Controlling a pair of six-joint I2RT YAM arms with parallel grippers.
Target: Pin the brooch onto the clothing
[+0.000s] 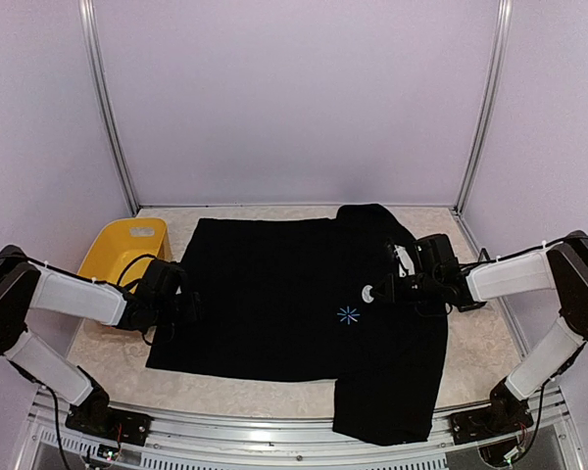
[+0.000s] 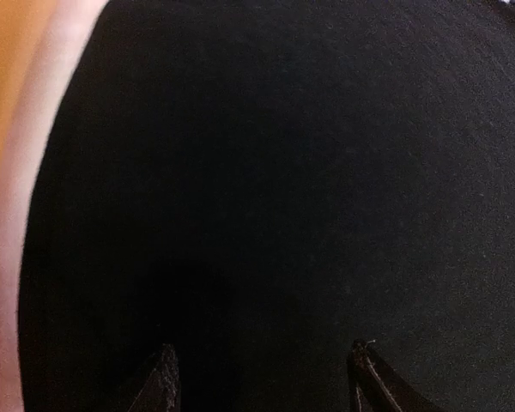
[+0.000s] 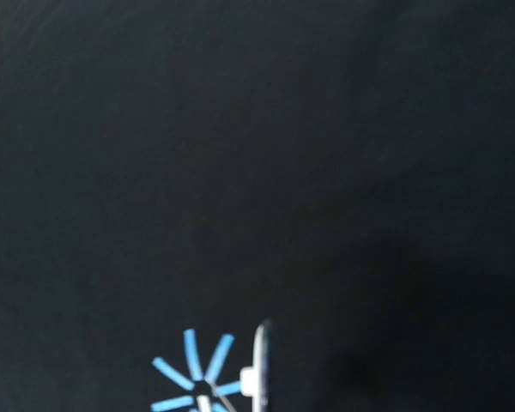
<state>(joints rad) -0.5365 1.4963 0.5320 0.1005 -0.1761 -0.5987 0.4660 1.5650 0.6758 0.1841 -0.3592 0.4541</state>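
Note:
The black T-shirt (image 1: 274,294) lies flat on the table, with a light-blue starburst mark (image 1: 348,314) on its chest. My right gripper (image 1: 382,290) reaches in from the right, shut on a small white round brooch (image 1: 368,293) held just up and right of the mark. In the right wrist view the brooch (image 3: 259,371) shows edge-on beside the starburst (image 3: 197,378), a thin pin pointing toward the mark; my fingers are out of frame. My left gripper (image 1: 190,305) is open over the shirt's left side; its fingertips (image 2: 165,378) stand wide apart above black fabric (image 2: 283,172).
A yellow bin (image 1: 125,247) stands at the back left, next to the shirt's bottom hem, and shows as an orange edge in the left wrist view (image 2: 4,77). One of the shirt's sleeves lies spread out toward the front rail (image 1: 274,441). Purple walls enclose the table.

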